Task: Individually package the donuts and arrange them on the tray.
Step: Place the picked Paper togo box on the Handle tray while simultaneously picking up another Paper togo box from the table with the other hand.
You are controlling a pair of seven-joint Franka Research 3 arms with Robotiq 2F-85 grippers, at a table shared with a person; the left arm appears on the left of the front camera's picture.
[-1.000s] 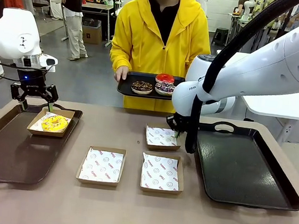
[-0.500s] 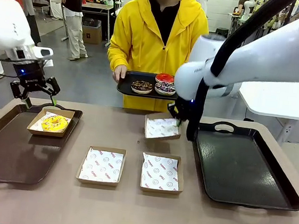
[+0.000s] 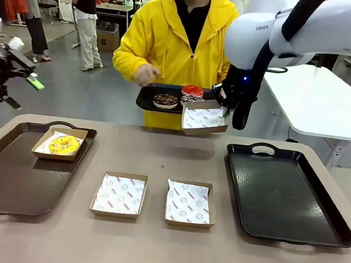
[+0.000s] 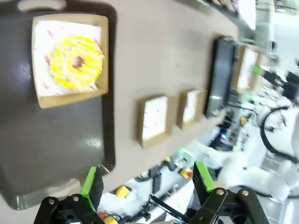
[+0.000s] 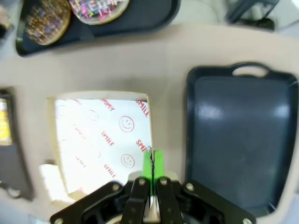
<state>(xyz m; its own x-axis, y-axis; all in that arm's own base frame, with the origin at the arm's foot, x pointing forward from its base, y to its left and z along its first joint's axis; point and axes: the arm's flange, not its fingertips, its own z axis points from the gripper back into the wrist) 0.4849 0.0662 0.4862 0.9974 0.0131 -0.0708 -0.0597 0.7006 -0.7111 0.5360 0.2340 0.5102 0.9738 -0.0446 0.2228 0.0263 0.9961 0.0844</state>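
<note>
Right arm's fingers (image 3: 226,112): clenched on the edge of a brown cardboard box lined with printed white paper (image 3: 205,118), holding it above the beige surface (image 3: 160,155), slightly tilted and open side up.
Loose donuts: a chocolate ring donut with sprinkles (image 3: 165,100), a glossy red-iced ring donut (image 3: 193,91) and a dark-iced ring donut with purple-white sprinkles (image 5: 99,7) lie on a small black tray (image 3: 146,101) that the person holds.
Key relation: the held box hangs just in front of that tray's right end, so the donuts lie beyond the fingers, on the person's side. The person's hand (image 3: 146,74), over the tray's left end, is nearer to them than either arm.
Packed donut: a yellow-iced ring donut (image 3: 64,144) sits in its own box on the brown tray (image 3: 7,183) at the left.
Left arm's fingers (image 3: 20,92): spread, grasping nothing, raised left of the brown tray.
Likely step: offering the box for a donut.
</note>
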